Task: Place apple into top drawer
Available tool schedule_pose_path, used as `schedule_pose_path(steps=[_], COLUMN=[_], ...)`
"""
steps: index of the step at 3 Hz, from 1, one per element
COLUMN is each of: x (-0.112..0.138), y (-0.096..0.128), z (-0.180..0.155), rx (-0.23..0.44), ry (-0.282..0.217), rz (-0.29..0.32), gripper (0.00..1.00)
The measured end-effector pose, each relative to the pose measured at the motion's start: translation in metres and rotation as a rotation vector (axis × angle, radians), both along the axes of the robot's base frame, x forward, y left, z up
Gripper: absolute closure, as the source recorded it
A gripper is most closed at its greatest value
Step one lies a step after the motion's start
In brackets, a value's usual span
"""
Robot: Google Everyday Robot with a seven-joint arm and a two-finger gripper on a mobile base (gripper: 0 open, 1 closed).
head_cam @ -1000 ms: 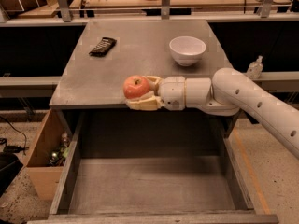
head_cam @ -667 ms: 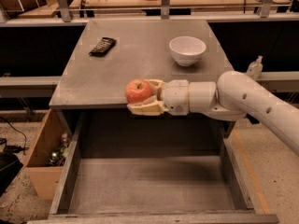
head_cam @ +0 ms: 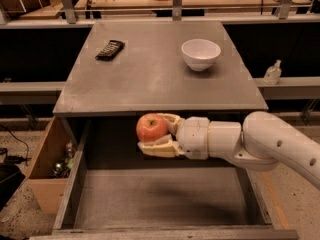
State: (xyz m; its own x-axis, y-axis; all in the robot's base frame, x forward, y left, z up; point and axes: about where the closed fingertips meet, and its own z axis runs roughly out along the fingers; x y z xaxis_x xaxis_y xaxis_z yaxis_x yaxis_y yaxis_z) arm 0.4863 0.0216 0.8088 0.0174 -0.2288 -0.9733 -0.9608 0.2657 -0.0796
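The grey cabinet top (head_cam: 160, 79) fills the middle of the view, and below its front edge 1 top drawer (head_cam: 160, 199) stands pulled out, wide and shallow, its flat grey floor and low side walls showing. The white arm (head_cam: 280, 146) reaches in from the right, across the drawer opening. On the floor to the left, just beside the drawer's side wall, sits 1 tan wooden box (head_cam: 47, 176); a few small greenish things lie in it, too dim to name. Toward the back right of the cabinet top stands 1 white bowl (head_cam: 200, 54), upright, white inside. The gripper (head_cam: 154, 132) hangs over the rear part of the drawer, just under the cabinet's front edge, its 2 fingers pinching 1 apple (head_cam: 151, 125), 1 above it and 1 below. The apple is red-orange and held in the air above the drawer floor, which carries a dark shadow beneath it. Back left on the top lies 1 flat black handset (head_cam: 110, 49), well apart from the bowl. On the ledge to the right stands 1 small clear bottle (head_cam: 272, 73). That makes 3 containers: drawer, box, bowl.
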Motion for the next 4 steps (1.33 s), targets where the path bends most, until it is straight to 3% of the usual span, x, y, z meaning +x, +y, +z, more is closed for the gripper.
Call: schedule_pose_path(steps=[1,2,3,4], x=[-0.016,-0.011,0.009,0.026], y=[0.007,0.018,0.031,0.039], z=[-0.047,-0.094,-0.136,-0.174], rx=[-0.065,-0.172,-0.211,-0.191], ry=[0.088,0.175,0.217,0.231], rz=[-0.028,-0.033,-0.015,0.007], gripper=[1.00,1.00,1.00,1.00])
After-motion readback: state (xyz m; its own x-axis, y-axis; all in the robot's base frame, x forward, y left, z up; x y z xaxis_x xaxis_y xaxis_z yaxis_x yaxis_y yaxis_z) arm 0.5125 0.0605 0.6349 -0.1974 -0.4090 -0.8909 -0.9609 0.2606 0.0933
